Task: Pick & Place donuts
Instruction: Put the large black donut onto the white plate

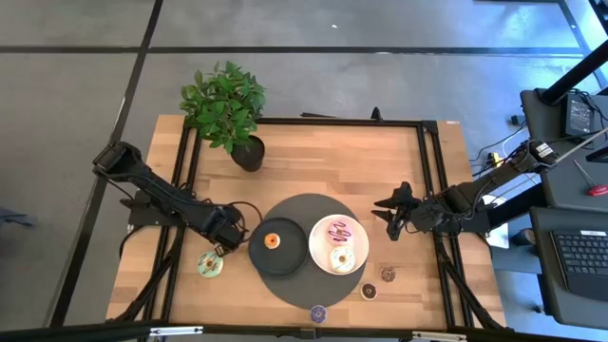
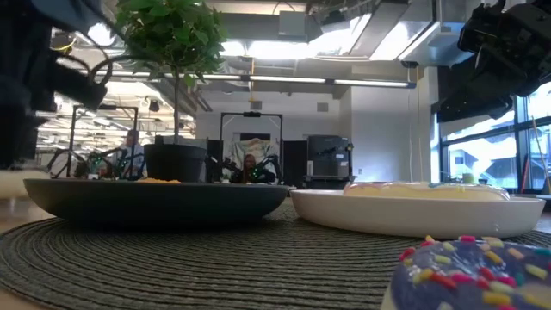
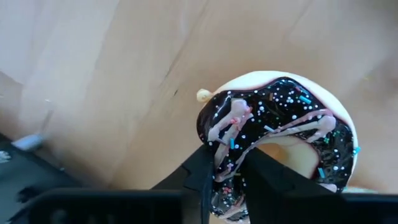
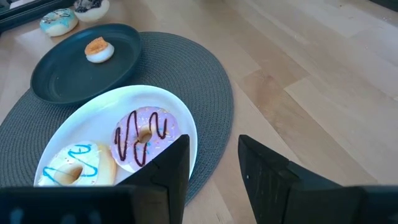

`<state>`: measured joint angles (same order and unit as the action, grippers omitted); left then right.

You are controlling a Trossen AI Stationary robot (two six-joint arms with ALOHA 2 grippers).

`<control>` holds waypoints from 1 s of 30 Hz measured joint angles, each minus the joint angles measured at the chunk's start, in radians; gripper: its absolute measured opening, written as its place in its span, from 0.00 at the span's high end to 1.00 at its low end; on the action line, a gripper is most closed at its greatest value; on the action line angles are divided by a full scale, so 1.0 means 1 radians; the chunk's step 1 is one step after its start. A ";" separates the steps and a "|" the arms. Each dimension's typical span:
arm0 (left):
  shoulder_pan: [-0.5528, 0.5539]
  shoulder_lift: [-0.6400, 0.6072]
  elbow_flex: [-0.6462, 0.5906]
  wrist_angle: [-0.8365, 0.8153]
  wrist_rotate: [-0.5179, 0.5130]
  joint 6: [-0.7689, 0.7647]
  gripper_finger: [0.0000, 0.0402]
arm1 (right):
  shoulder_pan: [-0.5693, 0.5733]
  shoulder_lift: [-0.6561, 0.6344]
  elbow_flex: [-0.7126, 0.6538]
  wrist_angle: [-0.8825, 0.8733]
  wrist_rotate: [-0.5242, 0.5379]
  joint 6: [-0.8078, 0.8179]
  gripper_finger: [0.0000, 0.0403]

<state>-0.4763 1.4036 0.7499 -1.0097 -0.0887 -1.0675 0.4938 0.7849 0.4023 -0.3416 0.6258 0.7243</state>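
Note:
My left gripper [image 1: 224,239] [image 3: 227,167] is just left of the dark grey plate [image 1: 290,261] and is shut on the chocolate donut [image 3: 280,124] with sprinkles. The green-iced donut [image 1: 210,264] lies flat on the table beside it. An orange mini donut [image 1: 272,241] sits on the dark plate. The pink donut [image 1: 342,230] and the white donut [image 1: 341,258] lie on the white plate [image 1: 317,245]. Two brown mini donuts [image 1: 388,274] [image 1: 369,291] and a purple one [image 1: 318,312] rest on the wood. My right gripper [image 1: 390,217] [image 4: 214,158] hovers open, right of the white plate. My left gripper pinches the chocolate donut's ring [image 3: 225,155] on the side nearest the wrist. One finger [image 3: 264,177] is at the hole and the other finger [image 3: 198,177] is outside the ring. The fingers come from above. I cannot tell whether the donut is off the table.
Both plates sit on a round dark woven placemat [image 1: 328,204]. A potted plant [image 1: 226,109] stands at the far left of the table. A black frame rail [image 1: 432,171] runs along the table's edges. Bare wood lies between the plant and the right arm.

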 joint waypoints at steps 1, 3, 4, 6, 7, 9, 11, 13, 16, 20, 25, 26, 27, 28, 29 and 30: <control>0.000 0.000 0.017 -0.020 -0.002 0.006 0.85 | 0.000 0.000 0.000 0.000 0.000 0.000 0.65; 0.000 0.000 0.049 -0.064 -0.005 0.008 0.85 | 0.000 0.000 0.000 0.000 0.000 0.000 0.65; 0.000 0.000 0.067 -0.088 -0.008 0.008 0.85 | 0.000 0.000 0.000 0.000 0.000 0.000 0.65; 0.000 0.000 0.102 -0.121 -0.029 0.008 0.85 | 0.000 0.000 0.000 0.000 0.000 0.000 0.65; 0.000 0.000 0.117 -0.124 -0.049 0.008 0.85 | 0.000 0.000 0.000 0.000 0.000 0.000 0.65; 0.000 0.000 0.150 -0.111 -0.099 0.008 0.85 | 0.000 0.000 0.000 0.000 0.001 0.000 0.65; 0.000 0.000 0.182 -0.105 -0.151 0.011 0.85 | 0.000 0.000 0.000 0.000 0.001 0.000 0.65; 0.000 0.000 0.212 -0.092 -0.201 0.032 0.85 | 0.000 0.000 0.000 0.000 0.001 0.000 0.65; 0.000 0.000 0.255 -0.036 -0.288 0.100 0.85 | 0.000 0.000 0.000 0.000 0.001 0.000 0.65; 0.003 0.000 0.260 0.155 -0.419 0.241 0.85 | 0.000 0.000 0.000 0.000 0.001 0.001 0.65; 0.038 0.015 0.260 0.468 -0.441 0.468 0.85 | 0.000 0.000 0.000 0.000 0.001 0.004 0.65; 0.048 0.022 0.260 0.534 -0.442 0.513 0.85 | 0.000 0.000 0.000 0.000 0.001 0.004 0.65; 0.057 0.031 0.261 0.593 -0.442 0.562 0.85 | 0.000 0.000 0.000 0.000 0.001 0.004 0.65; 0.067 0.042 0.261 0.648 -0.443 0.613 0.85 | 0.000 0.000 0.000 0.001 0.001 0.004 0.65; 0.079 0.055 0.261 0.703 -0.443 0.665 0.85 | 0.000 0.000 0.000 0.001 0.001 0.004 0.65; 0.091 0.071 0.261 0.756 -0.441 0.710 0.85 | 0.000 0.000 0.000 0.001 0.001 0.004 0.65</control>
<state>-0.3852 1.4745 1.0107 -0.2538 -0.5293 -0.3575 0.4937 0.7845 0.4023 -0.3408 0.6270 0.7287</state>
